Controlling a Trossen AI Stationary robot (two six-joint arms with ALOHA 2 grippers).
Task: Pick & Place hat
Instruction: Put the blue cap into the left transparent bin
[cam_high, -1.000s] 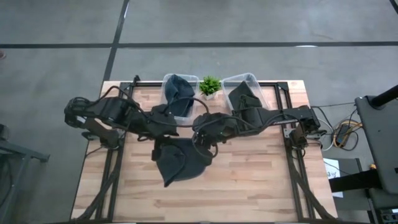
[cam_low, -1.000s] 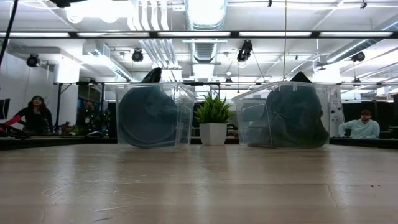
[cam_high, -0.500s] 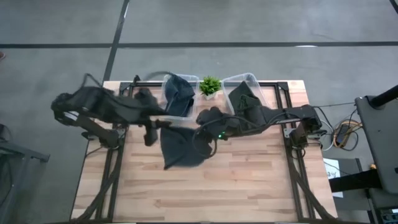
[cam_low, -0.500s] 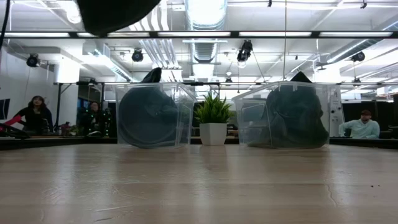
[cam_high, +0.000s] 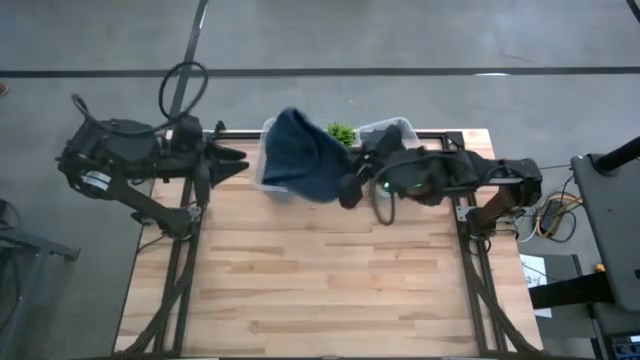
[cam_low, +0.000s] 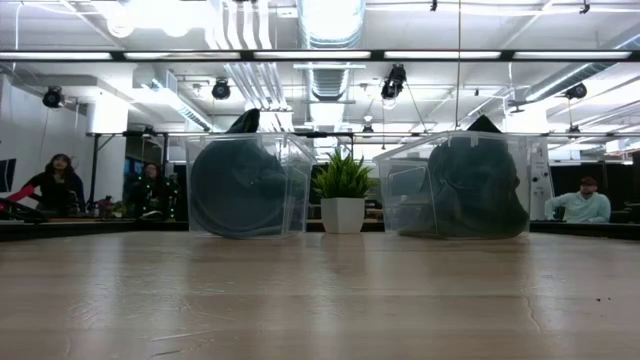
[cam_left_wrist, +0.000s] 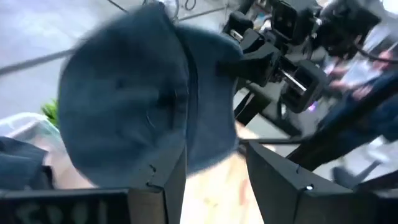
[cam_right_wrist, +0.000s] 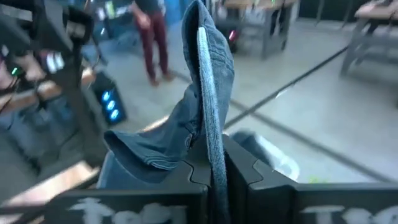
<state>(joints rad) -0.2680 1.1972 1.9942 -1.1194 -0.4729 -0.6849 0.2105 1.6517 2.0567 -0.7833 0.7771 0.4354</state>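
A blue denim hat (cam_high: 303, 163) hangs in the air over the left clear bin (cam_high: 266, 183) at the table's far edge, with my right gripper (cam_high: 348, 188) shut on it. In the right wrist view the hat (cam_right_wrist: 199, 93) rises in front of the fingers. My left gripper (cam_high: 240, 160) stands open at the far left, clear of the hat, which fills its wrist view (cam_left_wrist: 137, 106). In the low view neither gripper shows. Both bins there hold dark hats (cam_low: 240, 188). My right gripper pinches a fold of the hat's cloth (cam_right_wrist: 214, 163) between its two fingers. How many layers, I cannot tell. The fingers come nearly level from the table's right side. The hat is lifted clear of the table and spreads out beyond the fingertips toward the left.
A small potted plant (cam_high: 340, 132) stands between the left bin and the right clear bin (cam_high: 398, 128), which holds a dark hat. The wooden table (cam_high: 320, 290) stretches toward the near edge. People (cam_low: 60, 180) sit in the room beyond.
My left gripper has let go of the hat and drawn back toward the table's left edge and upward. My right gripper has risen and gone toward the far edge, carrying the hat off the table's middle to a place above the left bin.
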